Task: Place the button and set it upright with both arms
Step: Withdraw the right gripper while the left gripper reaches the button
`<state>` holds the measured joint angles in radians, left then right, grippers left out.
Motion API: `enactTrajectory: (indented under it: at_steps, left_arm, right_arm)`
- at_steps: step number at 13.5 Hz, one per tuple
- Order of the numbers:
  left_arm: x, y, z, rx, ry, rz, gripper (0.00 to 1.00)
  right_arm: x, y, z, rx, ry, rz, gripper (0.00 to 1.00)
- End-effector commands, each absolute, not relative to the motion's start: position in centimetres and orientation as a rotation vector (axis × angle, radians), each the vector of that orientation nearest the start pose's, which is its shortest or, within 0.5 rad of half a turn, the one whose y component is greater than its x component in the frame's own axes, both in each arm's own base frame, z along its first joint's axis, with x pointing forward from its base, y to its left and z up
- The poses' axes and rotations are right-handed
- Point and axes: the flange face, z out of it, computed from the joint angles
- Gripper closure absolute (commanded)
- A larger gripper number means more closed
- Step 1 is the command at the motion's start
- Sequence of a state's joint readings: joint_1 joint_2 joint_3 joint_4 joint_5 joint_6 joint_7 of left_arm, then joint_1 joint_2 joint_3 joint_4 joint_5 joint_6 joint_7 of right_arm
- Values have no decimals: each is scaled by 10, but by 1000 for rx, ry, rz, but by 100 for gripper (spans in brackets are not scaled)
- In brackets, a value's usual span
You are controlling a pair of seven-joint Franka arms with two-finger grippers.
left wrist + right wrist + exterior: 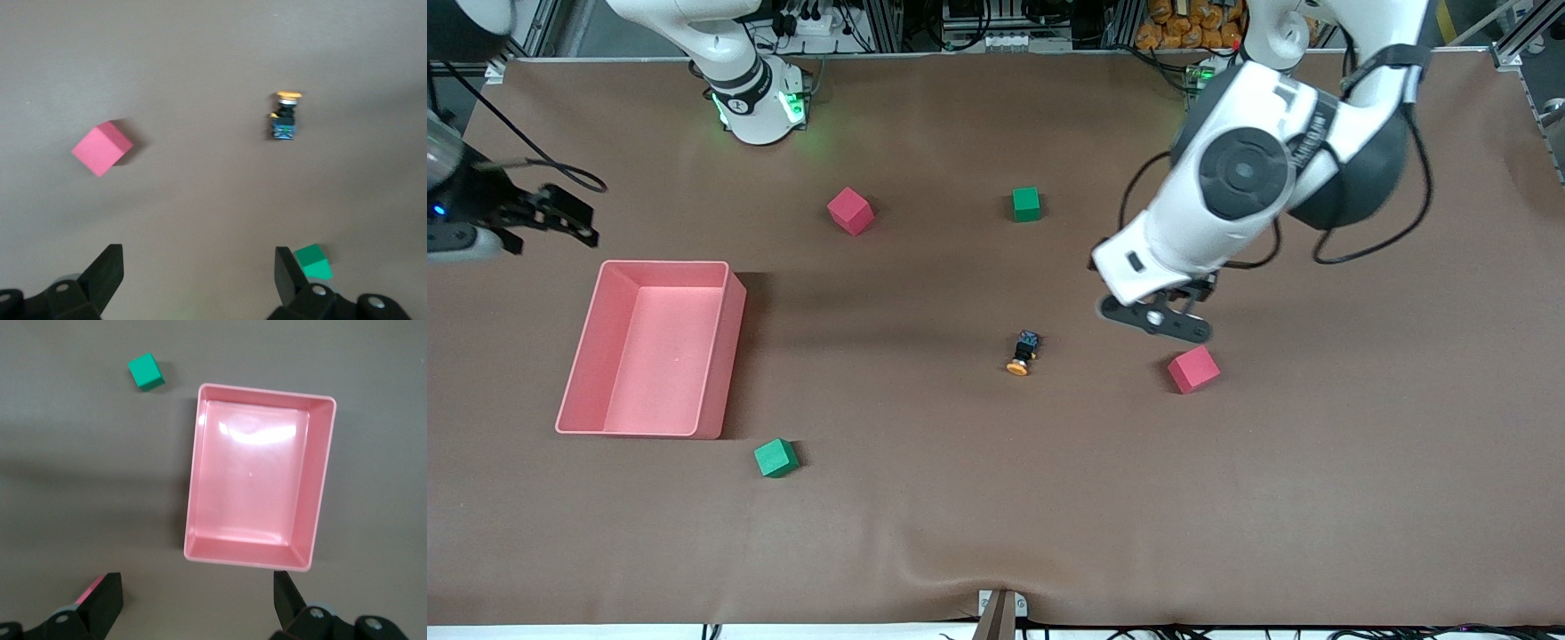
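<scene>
The button (1023, 353) lies on its side mid-table, its orange cap pointing toward the front camera and its dark body away from it. In the left wrist view the button (285, 117) shows apart from the fingers. My left gripper (1156, 318) hangs open and empty over the table, beside the button toward the left arm's end; in its own view the left gripper (199, 273) has only bare mat between its fingers. My right gripper (560, 218) hovers open at the right arm's end, above the mat beside the pink bin (729, 356). The right gripper (197, 600) holds nothing.
A red cube (1192, 369) sits just under the left gripper, slightly nearer the camera. Another red cube (849, 211) and a green cube (1026, 204) lie toward the bases. A second green cube (775, 458) lies near the bin's corner. The bin (267, 391) is empty.
</scene>
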<state>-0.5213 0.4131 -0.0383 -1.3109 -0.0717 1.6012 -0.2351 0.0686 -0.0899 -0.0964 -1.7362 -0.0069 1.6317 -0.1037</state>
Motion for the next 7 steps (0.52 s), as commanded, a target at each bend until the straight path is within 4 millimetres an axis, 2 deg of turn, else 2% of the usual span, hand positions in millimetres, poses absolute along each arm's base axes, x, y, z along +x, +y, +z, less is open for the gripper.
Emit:
enactTrajectory:
  at_steps: [1,3,4,7]
  left_arm:
    - [563,-381,486,-3116,498,209,0]
    - [575,-396,460,-3121,506,174,0]
    - [581,-408,456,-3134,519,134,0]
    - [599,-419,408,-3136,535,108,0]
  right_arm:
    - [535,-23,618,-3164,1,35,0]
    - [534,-22,621,-3150,56,104,0]
    - [533,-31,626,-3146,80,102,0]
    - [531,-39,635,-3137,111,99,0]
